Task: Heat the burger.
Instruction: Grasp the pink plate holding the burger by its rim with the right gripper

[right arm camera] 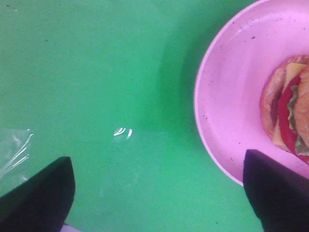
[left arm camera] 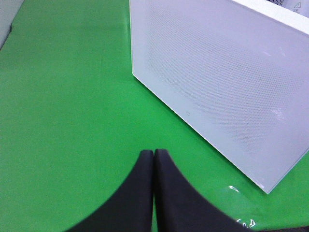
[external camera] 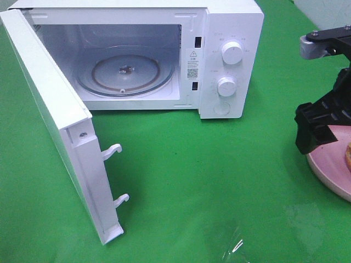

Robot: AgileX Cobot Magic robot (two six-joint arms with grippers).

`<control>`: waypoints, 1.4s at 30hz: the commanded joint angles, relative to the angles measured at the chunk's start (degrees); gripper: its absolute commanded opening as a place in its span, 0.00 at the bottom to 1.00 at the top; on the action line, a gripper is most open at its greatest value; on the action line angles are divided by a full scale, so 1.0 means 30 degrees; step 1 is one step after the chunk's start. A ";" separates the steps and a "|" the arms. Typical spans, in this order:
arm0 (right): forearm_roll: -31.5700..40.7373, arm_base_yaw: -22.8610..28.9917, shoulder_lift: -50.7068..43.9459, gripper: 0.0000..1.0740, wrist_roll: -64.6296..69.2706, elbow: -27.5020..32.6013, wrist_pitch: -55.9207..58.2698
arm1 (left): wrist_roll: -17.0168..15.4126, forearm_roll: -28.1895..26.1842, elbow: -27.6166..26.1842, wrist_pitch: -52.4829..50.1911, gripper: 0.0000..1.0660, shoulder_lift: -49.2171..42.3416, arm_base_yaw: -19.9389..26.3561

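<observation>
Right pincer [right arm camera: 157, 162] is hovering spread, left pincer [left arm camera: 153, 154] pressed together; the burger [right arm camera: 289, 106] is probably soft and layered, so gripping the pink plate [right arm camera: 231, 96] by its rim is looking safer.

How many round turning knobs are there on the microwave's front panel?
2. Both are on the front panel of the microwave, to the right of its open cavity: the upper knob and, just below it, the lower knob. None seems hidden.

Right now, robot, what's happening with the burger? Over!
Left gripper shut, empty. Right gripper open at the pink plate's rim. Burger on plate, not gripped. Microwave door open, path looks clear.
</observation>
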 commanded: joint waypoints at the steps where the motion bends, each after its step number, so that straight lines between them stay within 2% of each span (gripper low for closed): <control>1: -0.0115 -0.0783 0.0497 0.84 -0.0382 -0.0115 -0.0057 | -0.0057 -0.0095 0.0076 -0.0172 0.00 -0.0497 0.0019; 5: -0.0115 -0.2292 0.1891 0.83 -0.0936 -0.0115 -0.0821 | -0.0057 -0.0095 0.0076 -0.0172 0.00 -0.0497 0.0019; 7: -0.0115 -0.2426 0.2215 0.82 -0.1031 -0.0115 -0.0917 | -0.0057 -0.0095 0.0076 -0.0172 0.00 -0.0497 0.0019; 17: -0.0095 -0.2521 0.5004 0.80 -0.1146 -0.0115 -0.2617 | -0.0057 -0.0095 0.0076 -0.0172 0.00 -0.0497 0.0019; 42: -0.0573 -0.2865 0.9607 0.78 -0.0764 -0.0115 -0.6952 | -0.0057 -0.0095 0.0076 -0.0172 0.00 -0.0497 0.0019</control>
